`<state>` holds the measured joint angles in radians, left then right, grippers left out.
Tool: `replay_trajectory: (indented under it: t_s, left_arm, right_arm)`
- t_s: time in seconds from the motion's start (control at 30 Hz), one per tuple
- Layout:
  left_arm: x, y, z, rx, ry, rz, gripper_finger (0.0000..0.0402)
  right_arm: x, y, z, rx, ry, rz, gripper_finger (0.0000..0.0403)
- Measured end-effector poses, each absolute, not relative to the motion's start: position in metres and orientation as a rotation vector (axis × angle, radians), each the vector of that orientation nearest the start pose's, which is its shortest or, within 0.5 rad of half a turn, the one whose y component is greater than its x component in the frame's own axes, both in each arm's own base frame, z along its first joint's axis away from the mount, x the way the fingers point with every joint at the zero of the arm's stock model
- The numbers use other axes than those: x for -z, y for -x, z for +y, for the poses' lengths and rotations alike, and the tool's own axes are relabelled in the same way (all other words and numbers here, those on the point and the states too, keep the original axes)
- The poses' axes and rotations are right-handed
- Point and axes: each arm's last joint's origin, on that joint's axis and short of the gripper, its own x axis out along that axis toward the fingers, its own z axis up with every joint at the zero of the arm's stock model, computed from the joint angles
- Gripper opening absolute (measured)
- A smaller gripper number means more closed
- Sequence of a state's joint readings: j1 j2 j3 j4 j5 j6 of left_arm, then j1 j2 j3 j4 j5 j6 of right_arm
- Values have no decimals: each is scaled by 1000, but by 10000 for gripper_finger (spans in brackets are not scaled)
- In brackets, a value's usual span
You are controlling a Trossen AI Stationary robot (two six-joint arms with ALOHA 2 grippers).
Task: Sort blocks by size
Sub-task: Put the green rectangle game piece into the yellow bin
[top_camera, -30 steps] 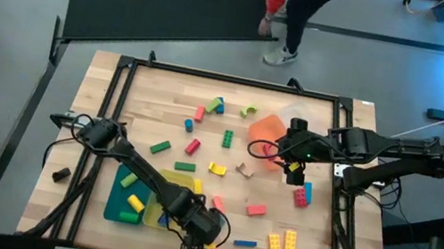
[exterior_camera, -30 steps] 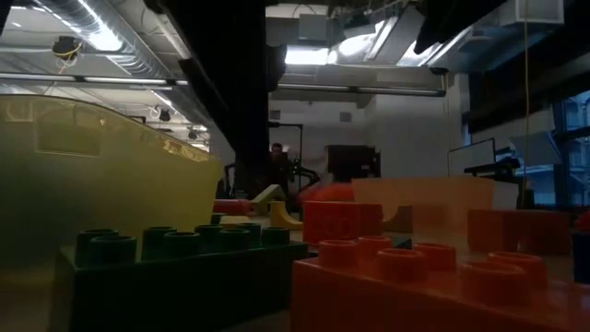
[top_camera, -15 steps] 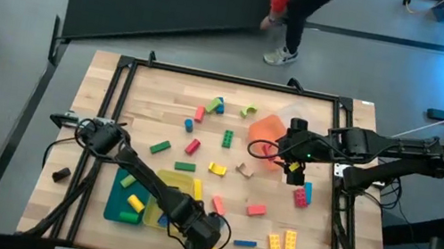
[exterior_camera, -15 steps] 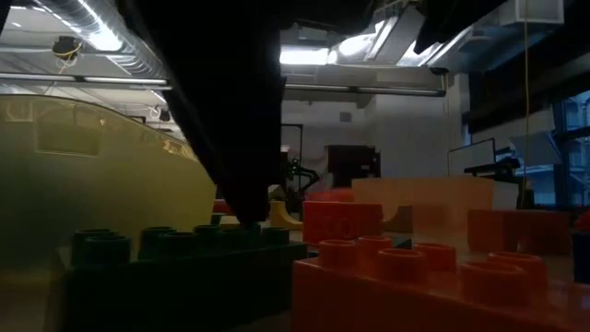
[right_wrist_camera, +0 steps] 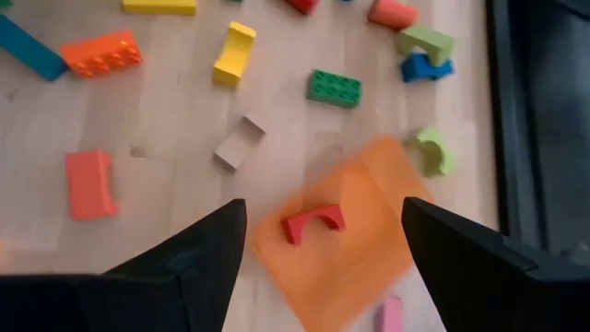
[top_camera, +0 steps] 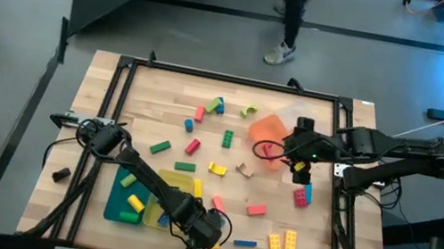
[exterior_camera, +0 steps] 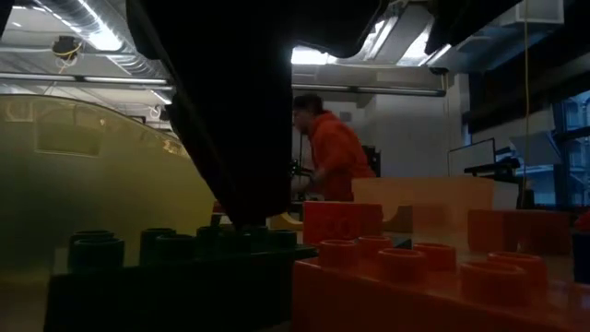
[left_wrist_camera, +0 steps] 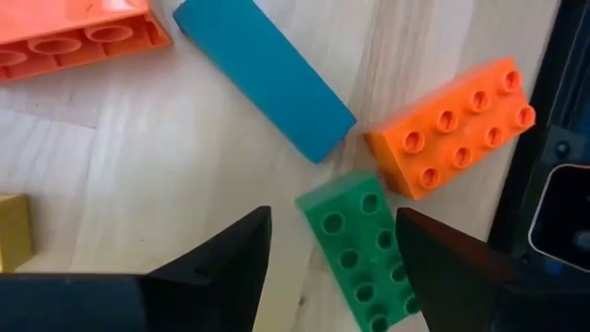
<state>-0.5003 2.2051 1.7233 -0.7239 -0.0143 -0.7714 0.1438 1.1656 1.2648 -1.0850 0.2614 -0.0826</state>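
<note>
Blocks (top_camera: 132, 202) lie in the teal tray (top_camera: 112, 204); a red arch (right_wrist_camera: 312, 223) sits on the orange tray (right_wrist_camera: 369, 235); both grippers spread apart.

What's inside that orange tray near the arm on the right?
One small red arched block lies in the orange tray, seen from the right wrist. From above, the right hand hangs over the tray, covering part of it, so that part can't be checked there.

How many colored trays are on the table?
3. A teal tray sits by the table's near edge on the left. A yellow tray is right beside it. An orange tray lies right of the middle. More could be hidden.
</note>
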Motion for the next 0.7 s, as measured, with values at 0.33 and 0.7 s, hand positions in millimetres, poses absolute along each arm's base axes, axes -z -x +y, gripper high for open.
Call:
replay_trajectory:
  t_s: [0.33,0.7]
  left_arm:
    - [-166,-398,-220,-58,370,1264,200]
    - [-165,-396,-218,-101,393,1289,200]
  right_arm:
    - [-381,-149,12,178,171,797,292]
    - [-345,-130,9,198,132,768,292]
